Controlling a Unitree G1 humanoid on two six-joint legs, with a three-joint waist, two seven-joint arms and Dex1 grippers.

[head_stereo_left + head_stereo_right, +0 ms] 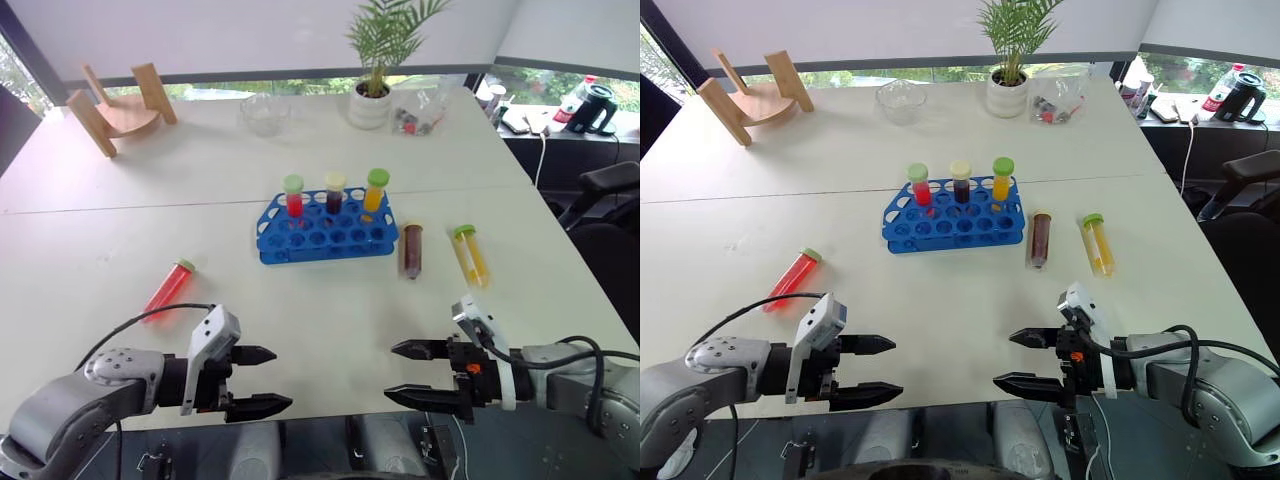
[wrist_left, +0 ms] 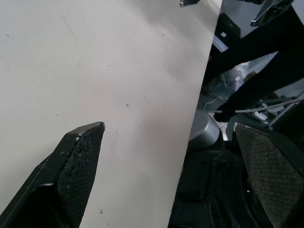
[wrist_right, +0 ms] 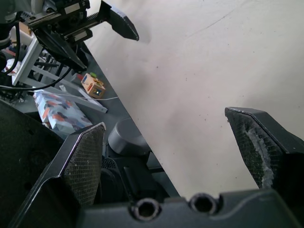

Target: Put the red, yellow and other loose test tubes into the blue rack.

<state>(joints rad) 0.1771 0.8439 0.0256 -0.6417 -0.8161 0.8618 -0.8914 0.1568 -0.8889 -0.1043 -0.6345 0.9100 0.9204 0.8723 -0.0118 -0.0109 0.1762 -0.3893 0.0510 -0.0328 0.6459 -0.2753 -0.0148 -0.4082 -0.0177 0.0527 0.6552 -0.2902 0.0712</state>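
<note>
— White and wide, the table (image 1: 330, 320) runs from the near edge out to a bright window. What sits closest?

— Both tools, low over the near edge. The left tool (image 1: 258, 380) and the right tool (image 1: 418, 372) point inward at each other, jaws spread wide and empty. It looks like a ready pose, neither committed to a tube yet.

— And the loose tubes?

— Three lie flat on the table. On the left, the red-filled test tube with a green cap (image 1: 169, 288) lies well apart from the rack. On the right, the dark brown test tube (image 1: 411, 250) rests just beside the rack, and the yellow-filled test tube with a green cap (image 1: 470, 254) lies near it, further right.

— So each arm has work on its own side?

— Seemingly: red for the left, the other two for the right.

— The rack itself?

— The blue plastic rack with round holes (image 1: 327, 233) stands mid-table, already holding three upright tubes in its back row, the front holes free.

— Beyond that?

— A clear glass bowl (image 1: 265, 112), a potted palm in a white pot (image 1: 371, 95), and a curved wooden stand (image 1: 120, 108).
</note>
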